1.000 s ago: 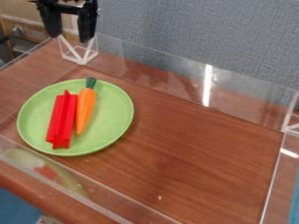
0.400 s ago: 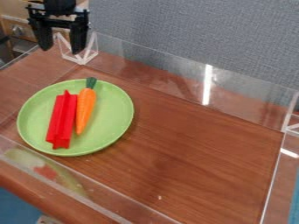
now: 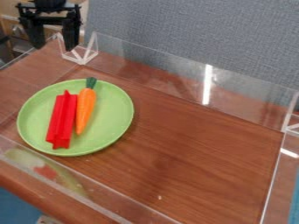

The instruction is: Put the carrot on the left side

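The carrot [image 3: 86, 106], small, orange and tapered with a green top, lies on the green plate [image 3: 111, 122] at the left of the wooden table. Beside it on its left lies a longer red grooved bar [image 3: 59, 119]. My gripper [image 3: 55, 38] hangs at the far left corner, above and behind the plate. It points down, its two black fingers are spread apart and nothing is between them. It is well clear of the carrot.
Clear acrylic walls [image 3: 198, 79] ring the table, with a corner bracket [image 3: 82, 52] just right of the gripper. Bare wood [image 3: 198, 149] stretches right of the plate. A blue-grey fabric wall stands behind.
The gripper has drifted left and slightly lower along the back wall, staying open. The carrot, red bar and plate have not moved.
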Robot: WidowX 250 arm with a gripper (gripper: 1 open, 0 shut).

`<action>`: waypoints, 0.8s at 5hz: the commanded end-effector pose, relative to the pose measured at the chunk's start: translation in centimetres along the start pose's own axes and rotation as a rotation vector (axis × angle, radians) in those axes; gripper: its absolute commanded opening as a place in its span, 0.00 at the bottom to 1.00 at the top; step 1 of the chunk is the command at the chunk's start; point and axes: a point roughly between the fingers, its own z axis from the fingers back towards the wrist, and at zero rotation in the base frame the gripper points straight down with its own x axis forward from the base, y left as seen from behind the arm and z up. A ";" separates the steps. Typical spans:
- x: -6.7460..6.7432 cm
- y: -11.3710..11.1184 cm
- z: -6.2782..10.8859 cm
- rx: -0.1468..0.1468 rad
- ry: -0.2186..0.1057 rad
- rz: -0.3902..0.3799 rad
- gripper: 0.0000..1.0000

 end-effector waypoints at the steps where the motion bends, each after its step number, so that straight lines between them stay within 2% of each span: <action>1: -0.2 -2.2 2.6 0.006 -0.085 -0.001 1.00; 2: -0.4 -3.1 2.7 -0.002 -0.105 0.037 1.00; 4: -0.6 -2.9 2.9 -0.002 -0.137 0.146 1.00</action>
